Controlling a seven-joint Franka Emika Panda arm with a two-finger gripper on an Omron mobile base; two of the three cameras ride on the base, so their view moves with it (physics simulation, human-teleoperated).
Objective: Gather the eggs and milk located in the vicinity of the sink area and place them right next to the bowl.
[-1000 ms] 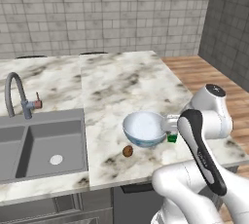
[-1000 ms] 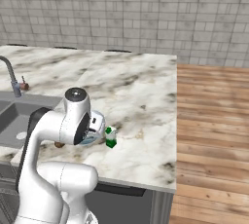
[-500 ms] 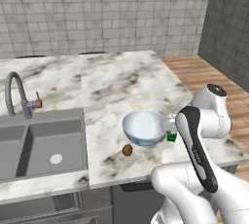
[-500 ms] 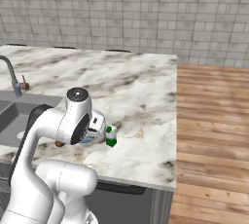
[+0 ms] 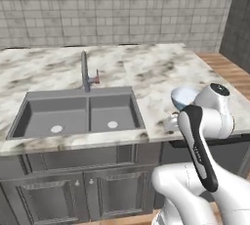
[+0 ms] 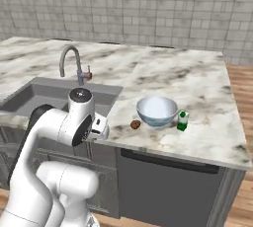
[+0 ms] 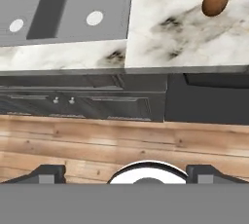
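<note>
**Brown egg and green milk flank the bowl as the base pulls away**

Dark fingertips of the gripper [image 7: 124,172] stand far apart at the foot of the hand view, jaws wide and holding nothing; below them lie the cabinet fronts [image 7: 82,103] and wooden floor [image 7: 121,140], so the hand hangs off the counter's [image 6: 197,88] front edge.

Beyond the edge, the egg [image 7: 215,1] rests on the marble just beside the bowl [image 6: 156,111]. In the right base view the egg [image 6: 135,124] sits near the bowl's left side and the milk [image 6: 182,121] stands upright close to its right side.

A second ago both base views sat close over the bowl; now the whole picture has shifted, with the sink [image 5: 78,114] and faucet [image 5: 86,70] central in the left base view, so the base has driven. Judging by how things lie, both items look delivered but the task isn't finished, with another egg still to bring.
</note>
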